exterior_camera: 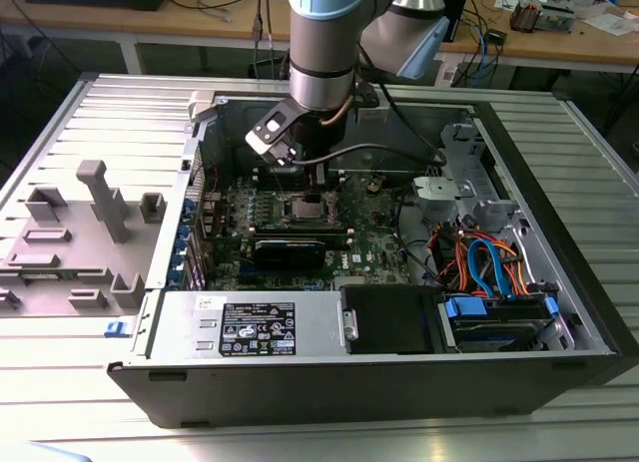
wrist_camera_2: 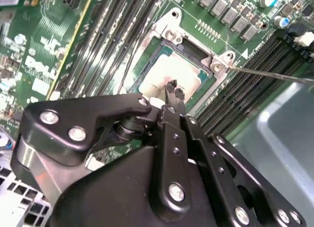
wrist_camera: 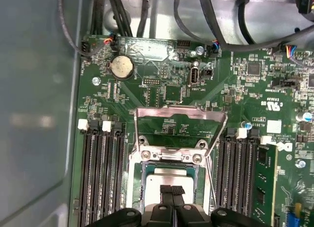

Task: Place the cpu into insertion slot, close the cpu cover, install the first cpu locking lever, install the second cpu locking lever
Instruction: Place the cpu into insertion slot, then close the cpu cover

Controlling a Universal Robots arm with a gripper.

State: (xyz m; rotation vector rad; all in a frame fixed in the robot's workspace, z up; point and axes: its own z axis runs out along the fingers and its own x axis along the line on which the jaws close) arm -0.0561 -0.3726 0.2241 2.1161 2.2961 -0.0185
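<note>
Arm is lowered into the open computer case, which sits on the ribbed table. The tool is directly over the insertion slot.

Tool state: in both wrist views the fingers are clenched together with nothing between them. The tips are over one edge of the cpu. Whether they touch its top or hover just above it cannot be told.

The cpu lies flat inside the insertion slot, silvery top up. Its edges run parallel to the slot's metal rim as far as they show. Judgement: placement is done, or at its very end.

The cpu cover is swung up and back from the slot on its hinge side, with green board visible through its window. Not closed.

One thin locking lever juts away from a corner of the slot, free of any catch. The second lever cannot be singled out with confidence. With the cover open, neither lever is judged installed.

Memory slots flank the insertion slot on two sides.

Progress estimate: one step of four complete. Cover closing and both levers are outstanding.
</note>
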